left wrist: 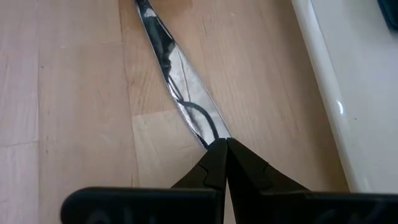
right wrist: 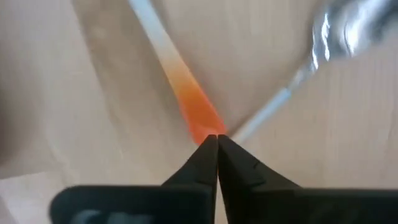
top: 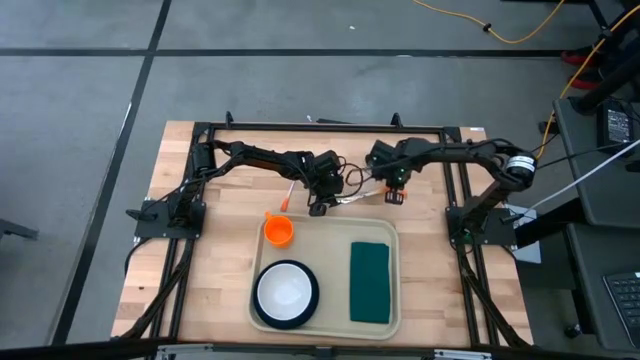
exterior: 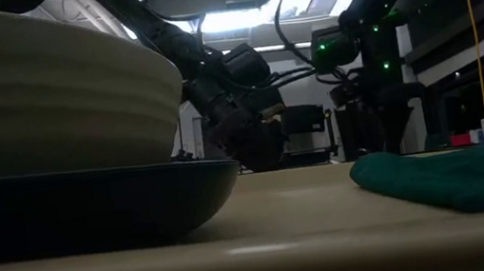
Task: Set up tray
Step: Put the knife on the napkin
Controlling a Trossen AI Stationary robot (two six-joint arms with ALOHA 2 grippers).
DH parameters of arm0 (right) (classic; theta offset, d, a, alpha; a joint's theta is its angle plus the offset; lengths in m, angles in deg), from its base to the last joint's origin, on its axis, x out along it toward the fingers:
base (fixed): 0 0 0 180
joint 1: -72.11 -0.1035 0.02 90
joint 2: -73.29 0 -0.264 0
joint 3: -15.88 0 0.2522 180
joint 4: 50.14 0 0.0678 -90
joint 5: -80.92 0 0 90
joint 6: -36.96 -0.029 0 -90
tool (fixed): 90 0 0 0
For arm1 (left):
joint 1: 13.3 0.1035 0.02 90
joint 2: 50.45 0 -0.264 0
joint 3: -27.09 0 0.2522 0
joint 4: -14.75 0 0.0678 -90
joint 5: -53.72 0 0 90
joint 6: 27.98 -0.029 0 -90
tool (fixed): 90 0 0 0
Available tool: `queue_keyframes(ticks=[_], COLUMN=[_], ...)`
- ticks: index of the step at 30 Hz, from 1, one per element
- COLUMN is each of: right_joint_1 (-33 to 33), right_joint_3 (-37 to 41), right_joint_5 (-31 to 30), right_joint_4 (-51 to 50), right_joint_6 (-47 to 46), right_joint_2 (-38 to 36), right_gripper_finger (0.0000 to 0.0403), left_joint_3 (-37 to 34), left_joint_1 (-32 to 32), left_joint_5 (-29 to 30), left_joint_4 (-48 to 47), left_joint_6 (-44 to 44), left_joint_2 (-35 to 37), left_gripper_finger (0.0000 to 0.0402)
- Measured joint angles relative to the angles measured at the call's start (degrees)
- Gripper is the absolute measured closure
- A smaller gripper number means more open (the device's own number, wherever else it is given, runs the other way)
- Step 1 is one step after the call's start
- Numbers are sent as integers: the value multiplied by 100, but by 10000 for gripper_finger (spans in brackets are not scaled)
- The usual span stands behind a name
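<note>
- The tray (top: 325,310) lies on the wooden table (top: 200,270) at about 6 o'clock from the table's middle, long side across, cream with a raised rim.
- On the tray, a dark plate (top: 286,293) carrying a white bowl (top: 285,288) sits toward 8 o'clock; a folded dark green napkin (top: 370,282) lies toward 4 o'clock, well apart from the plate.
- An orange cup (top: 278,231) stands at the tray's 11 o'clock corner, on or just at the rim — which one cannot be told from above.
- The left gripper (left wrist: 225,144) is low over the bare wood just beyond the tray's far rim, at 12 o'clock from the tray; its jaws are pressed together on the tip of a shiny metal utensil (left wrist: 177,81) that lies flat on the table beside the rim.
- The right gripper (right wrist: 216,138) is close by, toward 3 o'clock from the left one; its jaws are closed, empty, above the end of an orange-and-white handle (right wrist: 186,99), with a blurred silver piece (right wrist: 339,34) near it.
- In the low view both arms hang dark behind the plate and the napkin.
</note>
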Motion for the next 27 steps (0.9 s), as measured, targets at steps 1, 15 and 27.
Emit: queue_keyframes(ticks=[1, 15, 27], right_joint_1=[56, 152, 159], right_joint_3=[62, 677, 849], right_joint_5=[40, 146, 463], right_joint_4=[-8, 273, 502], right_joint_6=[-130, -1046, -1101], right_joint_2=[-36, -116, -147], right_gripper_finger=[395, 394, 393], left_joint_3=[0, 0, -7], left_joint_1=[2, -1, -7], left_joint_5=[-2, -19, 143], left_joint_4=[-4, -13, 184], left_joint_6=[2, 68, 68], left_joint_2=[0, 0, -13], left_gripper_finger=[400, 400, 400])
